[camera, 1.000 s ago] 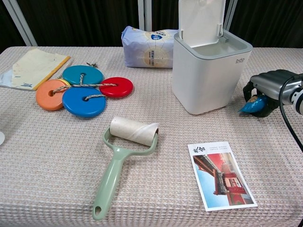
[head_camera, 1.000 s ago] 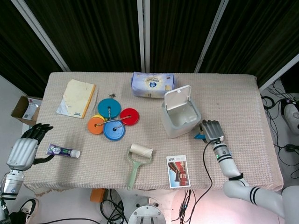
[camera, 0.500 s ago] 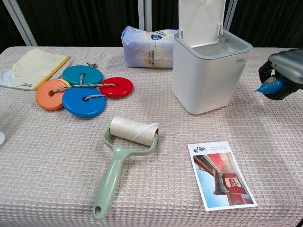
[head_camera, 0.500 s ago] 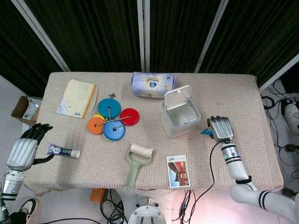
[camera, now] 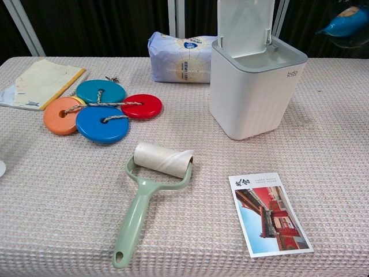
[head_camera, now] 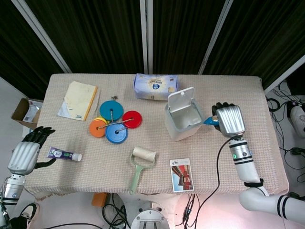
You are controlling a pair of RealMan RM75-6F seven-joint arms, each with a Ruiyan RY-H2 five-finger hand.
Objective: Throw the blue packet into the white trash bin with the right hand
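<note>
The blue packet (head_camera: 210, 121) (camera: 347, 22) hangs in the air just right of the white trash bin (head_camera: 183, 120) (camera: 255, 89), held by my right hand (head_camera: 227, 119). The bin stands at the table's centre right with its lid tipped up and open. In the chest view only the packet shows at the top right corner; the hand itself is cut off there. My left hand (head_camera: 27, 150) hovers off the table's left edge, fingers apart, holding nothing.
A lint roller (head_camera: 139, 164), a postcard (head_camera: 181, 174), coloured discs on a string (head_camera: 112, 123), a tissue pack (head_camera: 155, 86), a yellow notebook (head_camera: 77, 99) and a small tube (head_camera: 64, 154) lie on the cloth-covered table (head_camera: 248, 95).
My right hand has lifted the blue packet off the table, up and slightly rightward, to about the height of the bin's rim. The left hand has not moved.
</note>
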